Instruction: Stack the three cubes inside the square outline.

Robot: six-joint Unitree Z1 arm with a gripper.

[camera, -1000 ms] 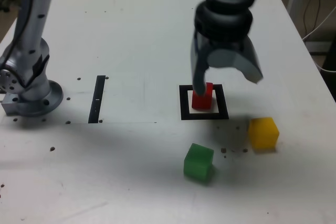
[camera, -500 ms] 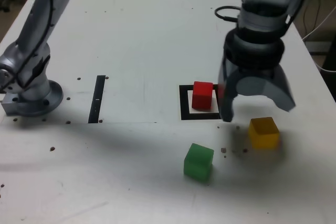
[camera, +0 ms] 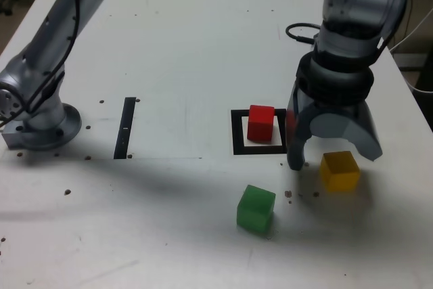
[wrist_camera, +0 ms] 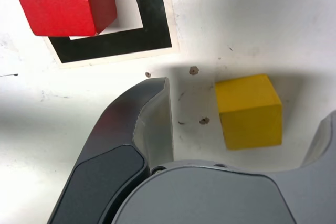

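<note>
Wide-spread grey pincer (camera: 331, 157) poised w/ small matte yellow cube (camera: 339, 170) just below, between its jaws, not yet touched.

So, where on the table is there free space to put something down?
The widest bare patch lies between the black strip and the square outline, and beyond them to the far edge. It is crowded around the open gripper, with the yellow cube, red cube and green cube close together.

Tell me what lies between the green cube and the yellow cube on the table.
Only bare table with a few small dark specks lies between the green cube and the yellow cube, as the exterior view shows.
</note>
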